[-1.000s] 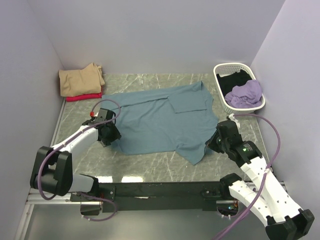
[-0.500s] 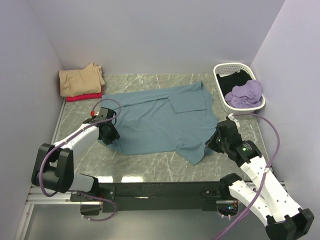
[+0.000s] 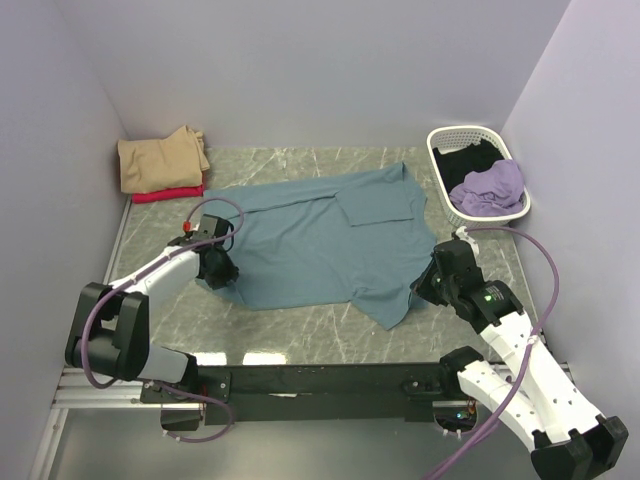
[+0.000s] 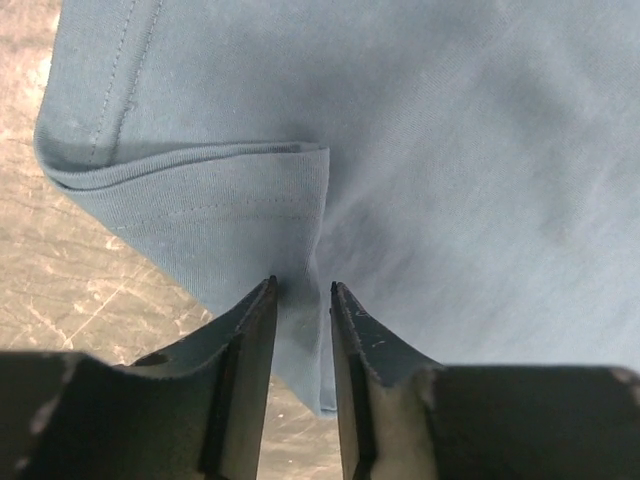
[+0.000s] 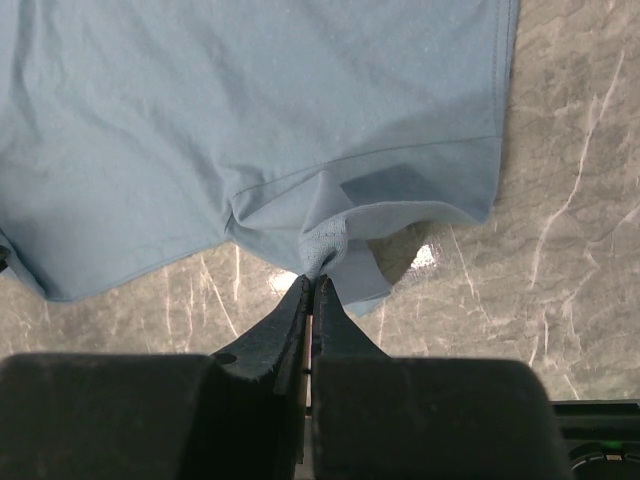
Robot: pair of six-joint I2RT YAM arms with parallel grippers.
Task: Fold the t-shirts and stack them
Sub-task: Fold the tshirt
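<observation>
The teal t-shirt lies spread flat across the middle of the surface. At its 8 o'clock corner the left tool stands narrowly spread, its tips astride a folded-over hem. At 4 o'clock the right tool is pressed together, pinching a bunched bit of the shirt's edge. A folded tan t-shirt sits on a red t-shirt at 10 o'clock. At 2 o'clock a white basket holds a lilac t-shirt and a black t-shirt.

A spread t-shirt lies centred on the table, folded shirts back left, basket back right.
</observation>
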